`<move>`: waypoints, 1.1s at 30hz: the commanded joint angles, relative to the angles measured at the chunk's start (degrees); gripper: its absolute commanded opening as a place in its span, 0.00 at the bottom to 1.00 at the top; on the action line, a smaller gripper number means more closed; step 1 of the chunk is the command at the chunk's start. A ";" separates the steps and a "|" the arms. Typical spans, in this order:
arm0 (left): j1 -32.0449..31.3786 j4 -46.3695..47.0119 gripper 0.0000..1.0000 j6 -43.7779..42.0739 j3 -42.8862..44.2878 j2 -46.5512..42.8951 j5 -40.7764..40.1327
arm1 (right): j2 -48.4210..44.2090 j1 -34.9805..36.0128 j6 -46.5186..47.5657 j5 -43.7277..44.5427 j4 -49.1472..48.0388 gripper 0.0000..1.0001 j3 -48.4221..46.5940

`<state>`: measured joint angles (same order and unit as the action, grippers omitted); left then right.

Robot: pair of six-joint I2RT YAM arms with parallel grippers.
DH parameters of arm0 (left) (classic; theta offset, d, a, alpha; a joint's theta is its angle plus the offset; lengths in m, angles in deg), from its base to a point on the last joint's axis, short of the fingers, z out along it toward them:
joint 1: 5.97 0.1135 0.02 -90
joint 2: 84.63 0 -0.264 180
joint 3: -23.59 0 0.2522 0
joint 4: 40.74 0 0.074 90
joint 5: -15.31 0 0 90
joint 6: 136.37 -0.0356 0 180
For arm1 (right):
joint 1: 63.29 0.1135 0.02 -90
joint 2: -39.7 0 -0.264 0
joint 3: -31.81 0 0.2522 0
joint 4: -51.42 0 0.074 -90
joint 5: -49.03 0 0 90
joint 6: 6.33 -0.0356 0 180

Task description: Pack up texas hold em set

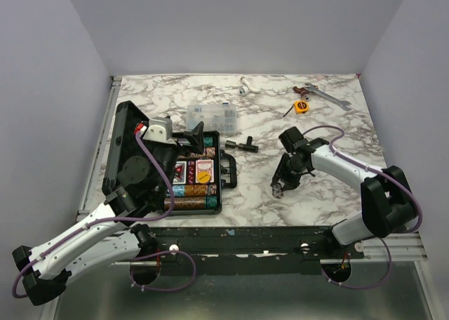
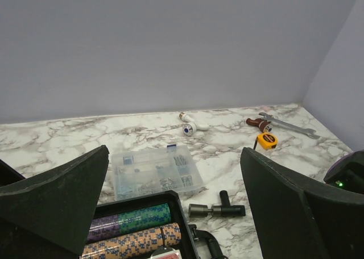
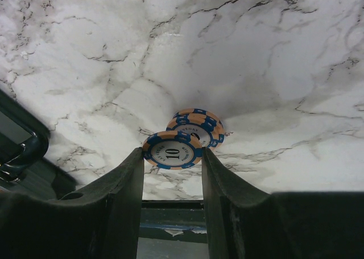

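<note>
Texas hold em set (image 1: 198, 185): black case (image 1: 126, 151) open, lid stood up on its left side. Chip rows (image 1: 191, 191) and red deck (image 1: 182, 171) sit in the tray. Not all packed yet.
Loose pieces: 3 chips, right of case and well apart from it.
R gripper (image 1: 279, 187): right of case, down at table level, fingers pressed on both edges of the 10 chip (image 3: 172, 151). Looks grasped.
Other 2 chips: same colours, just behind the 10 chip, overlapping and touching it.
L gripper (image 2: 173, 157): above case's far edge, fingers spread wide, nothing between them.
Risk, grip: hold is edge-only on a thin disc, so the chip could pivot or pop out on the lift.
Risk, other 2 chips: because of the overlap, lifting the first may drag or flick one, and it could roll away from case.
Risk, arms: L arm (image 1: 105, 232) hangs over the tray, so R arm coming in w/ the chip could clash.
Risk, slot: cannot tell which row has room. A chip dropped on top would stop the lid closing.
Risk, lid: cannot tell what props it. A bump could drop it.
</note>
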<state>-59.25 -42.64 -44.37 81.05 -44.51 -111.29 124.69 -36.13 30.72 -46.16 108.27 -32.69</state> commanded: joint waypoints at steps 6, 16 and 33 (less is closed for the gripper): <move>-0.25 0.10 0.99 0.28 1.86 -0.88 1.03 | 0.98 1.89 -1.54 3.16 0.55 0.37 -0.06; -0.25 0.10 0.99 0.20 1.91 -0.96 0.96 | 1.56 2.24 -1.59 4.92 0.93 0.38 0.64; -0.25 -0.06 0.98 0.37 1.92 -0.98 1.16 | 2.36 3.07 -1.72 3.78 0.42 0.42 0.47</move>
<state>-59.25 -42.64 -44.37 81.07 -44.88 -111.29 126.26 -33.62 29.70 -43.23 108.32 -32.45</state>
